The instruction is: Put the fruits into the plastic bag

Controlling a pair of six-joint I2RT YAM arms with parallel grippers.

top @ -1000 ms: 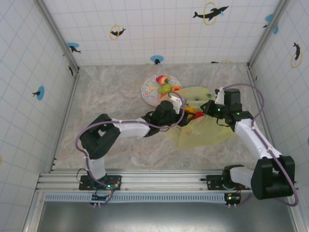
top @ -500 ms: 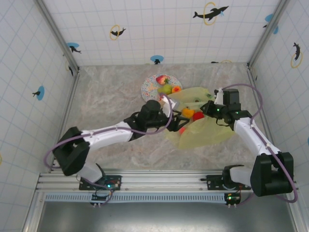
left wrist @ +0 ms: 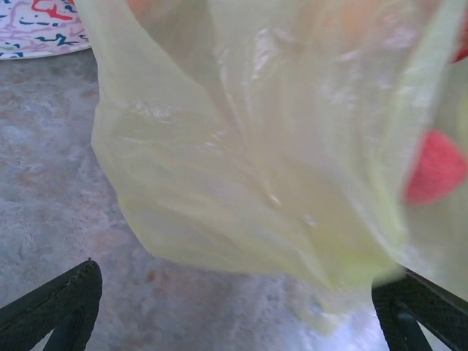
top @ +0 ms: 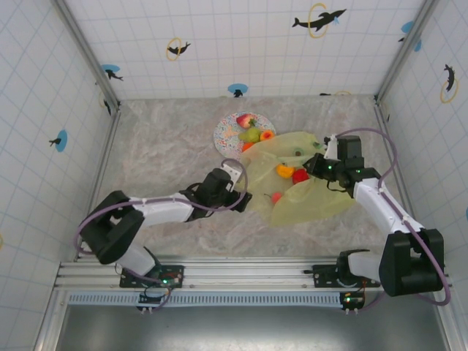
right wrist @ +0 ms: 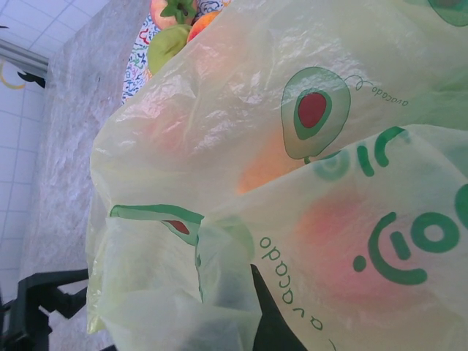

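The yellow-green plastic bag [top: 301, 191] lies right of centre, its mouth toward the plate. Through it show an orange fruit [top: 284, 171], a red fruit [top: 300, 175] and a smaller red fruit [top: 276, 197]. More fruits [top: 252, 134], red, green and orange, sit on the white patterned plate [top: 225, 136]. My left gripper [top: 238, 197] stands open just left of the bag with nothing between its fingertips [left wrist: 62, 303]; the bag [left wrist: 263, 131] hangs close in front. My right gripper [top: 316, 165] is shut on the bag's far edge, one dark finger [right wrist: 272, 318] showing under the film [right wrist: 307, 168].
Tiled walls close the marble table on three sides. Bare table lies left of the plate and in front of the bag. The plate's rim [left wrist: 33, 29] shows at the left wrist view's top left corner, and the plate's fruits [right wrist: 175, 29] at the top of the right wrist view.
My left gripper has opened and drawn back from the bag's mouth, left and toward the near edge. A small red fruit now lies inside the bag. The right arm has kept still.
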